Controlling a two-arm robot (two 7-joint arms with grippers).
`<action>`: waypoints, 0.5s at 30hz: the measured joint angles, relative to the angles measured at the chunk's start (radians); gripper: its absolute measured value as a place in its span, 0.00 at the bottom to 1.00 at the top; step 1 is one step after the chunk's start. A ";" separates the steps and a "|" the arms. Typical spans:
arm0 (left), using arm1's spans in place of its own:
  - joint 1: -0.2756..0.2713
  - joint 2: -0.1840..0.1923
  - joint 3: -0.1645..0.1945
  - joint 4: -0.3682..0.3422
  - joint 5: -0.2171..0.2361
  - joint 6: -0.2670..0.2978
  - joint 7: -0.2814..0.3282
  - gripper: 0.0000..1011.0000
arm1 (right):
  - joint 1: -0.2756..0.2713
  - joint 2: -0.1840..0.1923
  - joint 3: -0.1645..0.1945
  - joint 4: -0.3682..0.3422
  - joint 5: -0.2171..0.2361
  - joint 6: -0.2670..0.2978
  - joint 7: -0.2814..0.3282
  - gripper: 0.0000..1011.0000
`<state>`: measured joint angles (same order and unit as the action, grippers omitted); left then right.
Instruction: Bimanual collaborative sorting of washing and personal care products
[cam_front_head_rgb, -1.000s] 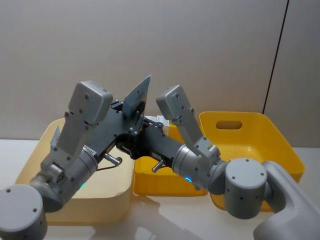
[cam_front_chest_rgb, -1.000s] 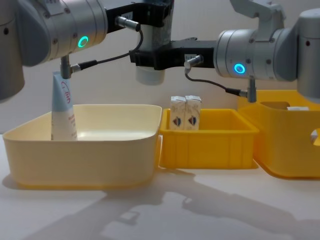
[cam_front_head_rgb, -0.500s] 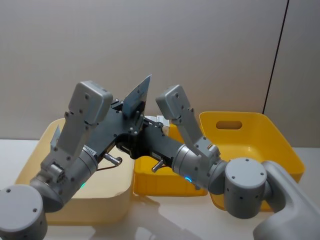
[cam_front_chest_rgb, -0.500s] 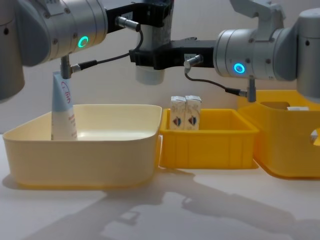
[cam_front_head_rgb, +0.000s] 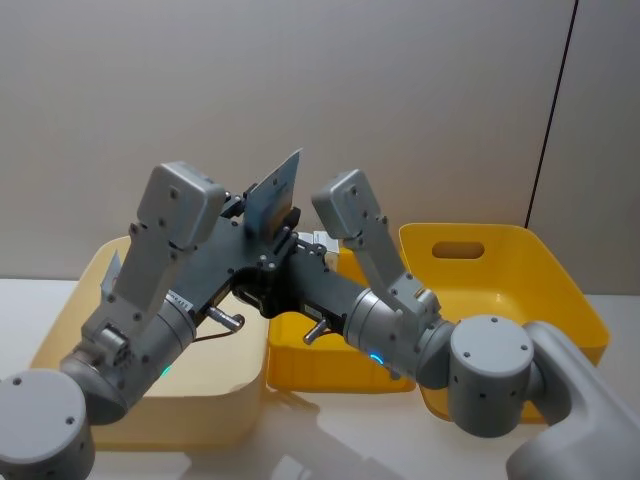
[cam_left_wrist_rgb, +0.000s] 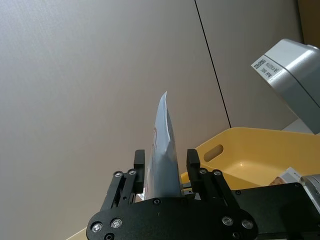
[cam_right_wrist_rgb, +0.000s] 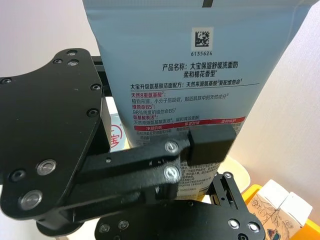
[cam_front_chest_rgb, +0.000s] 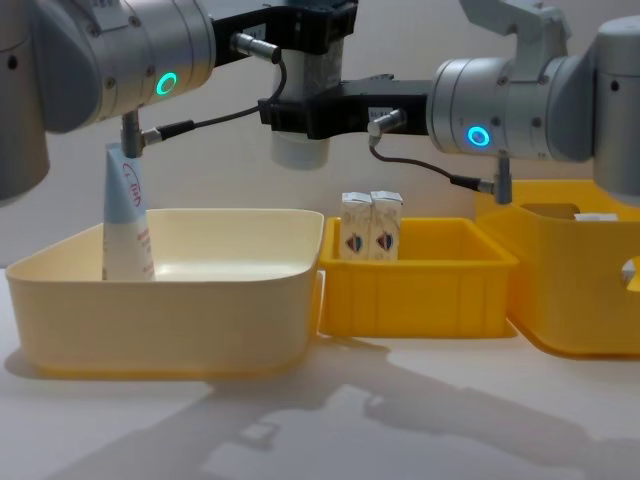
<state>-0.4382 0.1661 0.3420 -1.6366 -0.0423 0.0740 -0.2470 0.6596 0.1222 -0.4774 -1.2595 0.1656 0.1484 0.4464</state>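
Two light-blue squeeze tubes counted: one tube (cam_front_chest_rgb: 301, 100) held aloft above the gap between the cream tub (cam_front_chest_rgb: 170, 300) and the small yellow bin (cam_front_chest_rgb: 420, 285), the other standing tube (cam_front_chest_rgb: 125, 215) upright in the cream tub's far left corner. Two small white cartons (cam_front_chest_rgb: 371, 227) side by side, touching, at the back left of the small yellow bin. Three containers in a row: cream tub on the left, small yellow bin in the middle, large yellow tub (cam_front_chest_rgb: 575, 290) on the right.

Left gripper (cam_left_wrist_rgb: 165, 165) open around the held tube, one finger at each flat side, crimped end pointing up. Right gripper (cam_right_wrist_rgb: 197, 160) at the same tube from the other side, lower down; cannot tell whether truly closed on it.

From the chest: white cap end of the held tube hanging down. From the head: flat crimped end (cam_front_head_rgb: 274, 185) tilted up between both wrists. From the right wrist: barcode, red and black print on the tube, plus carton tops (cam_right_wrist_rgb: 280, 207) below.
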 joint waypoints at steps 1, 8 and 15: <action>0.000 0.000 0.000 0.000 0.000 0.000 0.000 0.51 | 0.000 0.000 0.000 0.000 0.000 0.000 0.000 0.57; 0.000 0.000 0.000 0.000 0.000 0.000 0.000 0.72 | 0.003 0.005 0.004 0.000 0.000 -0.002 -0.010 0.57; 0.000 0.000 0.000 0.000 0.000 0.000 0.000 0.92 | 0.006 0.017 0.026 0.000 -0.001 -0.008 -0.039 0.57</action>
<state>-0.4382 0.1661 0.3420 -1.6365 -0.0422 0.0740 -0.2468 0.6655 0.1390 -0.4516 -1.2597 0.1651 0.1404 0.4076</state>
